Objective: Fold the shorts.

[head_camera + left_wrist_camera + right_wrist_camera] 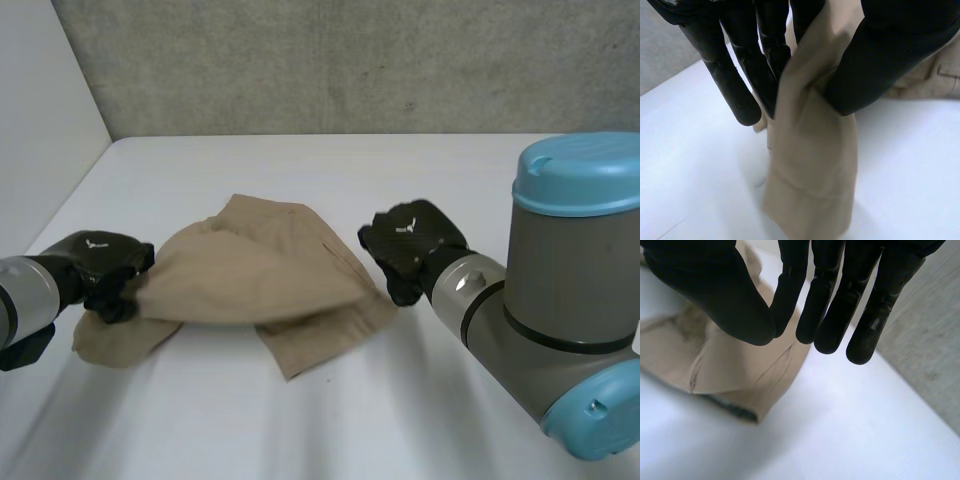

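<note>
In the head view, the tan shorts (260, 270) lie left of the middle of the white table (400, 160). The left hand (100, 265) is at the end of the shorts nearest the table's left edge, and it holds some cloth up off the table. The right hand (410, 245) is just beside the other end.

In the left wrist view, the left hand's fingers (740, 90) and thumb pinch a fold of the shorts (810, 165). The rest of the cloth hangs down to the table.

In the right wrist view, the right hand (840, 290) has straight fingers set close side by side, and it holds nothing. The shorts (730, 370) lie under its thumb side, on the table (840, 430).

I think the step is to fold one end over. To do it well, the left hand should pinch tight, carry the cloth low, and lay edge on edge. The right hand could press flat on the shorts so they do not slide.
</note>
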Tool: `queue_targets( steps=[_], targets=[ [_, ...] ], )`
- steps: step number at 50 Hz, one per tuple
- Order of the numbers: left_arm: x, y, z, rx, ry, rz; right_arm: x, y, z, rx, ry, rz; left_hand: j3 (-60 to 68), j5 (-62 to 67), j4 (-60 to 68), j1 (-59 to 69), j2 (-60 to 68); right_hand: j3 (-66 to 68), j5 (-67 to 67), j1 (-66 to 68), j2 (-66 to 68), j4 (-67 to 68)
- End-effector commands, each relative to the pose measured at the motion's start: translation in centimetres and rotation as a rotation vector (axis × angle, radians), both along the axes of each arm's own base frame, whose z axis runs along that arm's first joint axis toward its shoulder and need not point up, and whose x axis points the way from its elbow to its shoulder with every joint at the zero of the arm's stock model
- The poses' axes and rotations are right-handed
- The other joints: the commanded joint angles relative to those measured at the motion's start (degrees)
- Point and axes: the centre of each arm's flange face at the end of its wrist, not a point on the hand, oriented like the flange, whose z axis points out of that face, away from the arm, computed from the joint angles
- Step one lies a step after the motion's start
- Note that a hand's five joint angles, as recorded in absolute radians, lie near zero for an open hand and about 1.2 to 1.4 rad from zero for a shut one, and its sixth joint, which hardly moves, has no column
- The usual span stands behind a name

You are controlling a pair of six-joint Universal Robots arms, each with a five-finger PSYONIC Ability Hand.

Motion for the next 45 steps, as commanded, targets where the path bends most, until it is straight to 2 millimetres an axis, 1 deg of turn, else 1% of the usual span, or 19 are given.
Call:
queue_targets(
  steps=[1, 2, 5, 6, 8, 9, 10, 12, 14, 16, 18, 19, 22, 23, 24, 27, 32, 41, 45],
  targets=[
    [-1.9, -3.8, 0.9, -0.201, -0.042, -0.079, 1.2, -3.1, 0.4, -0.105, 0.026, 0.007, 11.94, 13.95, 11.56, 15.14, 11.22, 11.92, 13.53, 23.72, 12.6, 11.7],
    [-1.9, -3.8, 0.9, -0.201, -0.042, -0.079, 2.0, -4.1, 1.1, -0.16, -0.014, 0.004, 11.94, 13.95, 11.56, 15.14, 11.22, 11.92, 13.53, 23.72, 12.6, 11.7],
    [-4.7, -7.5, 4.5, -0.473, -0.007, -0.11, 2.8, -5.0, 2.3, -0.231, -0.065, 0.005, 11.94, 13.95, 11.56, 15.14, 11.22, 11.92, 13.53, 23.72, 12.6, 11.7],
    [-4.7, -7.5, 4.5, -0.474, -0.007, -0.11, 3.5, -5.9, 3.7, -0.312, -0.123, 0.001, 11.94, 13.95, 11.56, 15.14, 11.22, 11.92, 13.53, 23.72, 12.6, 11.7],
    [-6.8, -9.7, 8.9, -0.734, 0.035, -0.074, 4.3, -7.3, 7.2, -0.471, -0.241, -0.017, 11.94, 13.95, 11.56, 15.14, 11.22, 11.92, 13.53, 23.72, 12.6, 11.7],
    [-7.4, -9.9, 10.1, -0.798, 0.054, -0.058, 4.7, -7.5, 9.2, -0.548, -0.306, -0.024, 11.94, 13.95, 11.56, 15.14, 11.22, 11.92, 13.53, 23.72, 12.6, 11.7],
    [-7.4, -9.9, 10.1, -0.799, 0.054, -0.058, 4.8, -7.6, 10.2, -0.58, -0.332, -0.028, 11.94, 13.95, 11.56, 15.14, 11.22, 11.92, 13.53, 23.72, 12.6, 11.7],
    [-9.0, -9.9, 12.8, -0.933, 0.105, -0.024, 4.7, -7.5, 11.2, -0.603, -0.358, -0.038, 11.94, 13.95, 11.56, 15.14, 11.22, 11.92, 13.53, 23.72, 12.6, 11.7],
    [-9.4, -9.4, 12.7, -0.931, 0.11, -0.027, 4.4, -7.4, 11.8, -0.598, -0.371, -0.054, 11.94, 13.95, 11.56, 15.14, 11.22, 11.92, 13.53, 23.72, 12.6, 11.7],
    [-9.7, -8.8, 12.1, -0.905, 0.106, -0.039, 3.6, -6.9, 10.4, -0.486, -0.364, -0.086, 11.94, 13.95, 11.56, 15.14, 11.22, -17.29, -15.68, -5.49, -16.61, -17.51],
    [-9.6, -8.0, 10.7, -0.856, 0.092, -0.051, 3.1, -6.4, 8.6, -0.388, -0.342, -0.105, 11.94, 13.95, 11.56, 15.14, 11.22, -24.49, -22.88, -12.69, -23.82, -24.71],
    [-9.6, -7.6, 10.4, -0.843, 0.088, -0.055, 2.5, -5.9, 7.0, -0.288, -0.325, -0.13, 11.94, 13.95, 11.56, 15.14, 11.22, -31.18, -29.57, -19.38, -30.51, -31.4],
    [-9.6, -6.4, 9.0, -0.796, 0.073, -0.073, 2.0, -5.3, 5.4, -0.193, -0.316, -0.154, 11.94, 13.95, 11.56, 15.14, 11.22, -39.29, -37.68, -27.48, -38.61, -39.5],
    [-9.7, -6.3, 8.5, -0.784, 0.068, -0.076, 1.5, -4.7, 3.9, -0.097, -0.317, -0.173, 11.94, 13.95, 11.56, 15.14, 11.22, -44.99, -43.38, -33.19, -44.31, -45.21],
    [-9.7, -6.1, 8.2, -0.774, 0.064, -0.079, 1.2, -4.0, 2.6, -0.004, -0.331, -0.191, 11.94, 13.95, 11.56, 15.14, 11.22, -46.04, -44.43, -34.24, -45.37, -46.26],
    [-9.7, -5.9, 7.5, -0.752, 0.057, -0.079, 0.7, -3.3, 1.0, 0.122, -0.367, -0.223, 11.94, 13.95, 11.56, 15.14, 11.22, -46.56, -44.95, -34.76, -45.88, -46.78],
    [-9.6, -5.4, 7.5, -0.736, 0.052, -0.079, 0.6, -3.1, -0.5, 0.282, -0.472, -0.259, 11.94, 13.95, 11.56, 15.14, 11.22, -46.89, -45.29, -35.09, -46.22, -47.11],
    [-9.6, -4.4, 7.6, -0.701, 0.043, -0.089, 0.7, -1.7, -3.0, 0.503, -0.538, -0.305, 11.94, 13.95, 11.56, 15.14, 11.22, -41.68, -40.07, -29.88, -41.0, -41.9],
    [-10.0, -4.0, 7.4, -0.692, 0.042, -0.102, 1.6, -0.7, -4.8, 0.63, -0.598, -0.337, 11.94, 13.95, 11.56, 15.14, 11.22, -41.68, -40.07, -29.88, -41.0, -41.9]
  ],
)
